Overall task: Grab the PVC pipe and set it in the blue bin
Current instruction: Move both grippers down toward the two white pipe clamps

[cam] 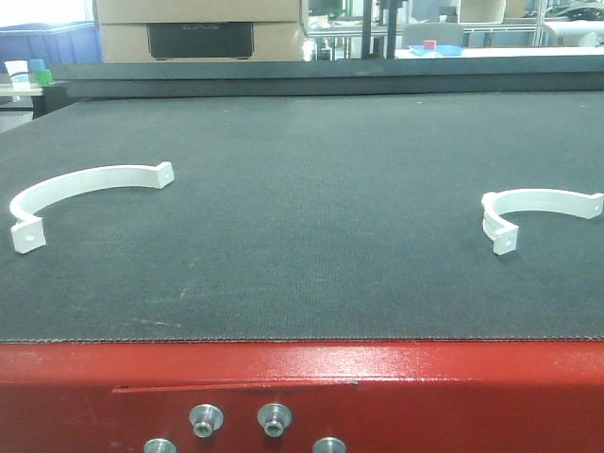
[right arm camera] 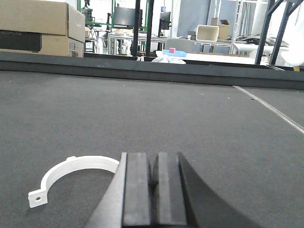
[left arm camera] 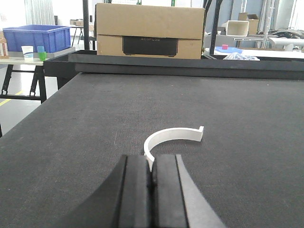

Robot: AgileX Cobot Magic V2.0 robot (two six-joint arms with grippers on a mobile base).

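pvc clamp — just ahead of l claw, pads together

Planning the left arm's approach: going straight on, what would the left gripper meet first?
The left gripper would pass above the white PVC piece on the mat, towards the cardboard box; depth is unclear.

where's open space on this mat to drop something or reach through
The widest bare mat lies between the left clamp and right clamp, running from the red front edge to the far rail. Only the side margins by the clamps are taken.
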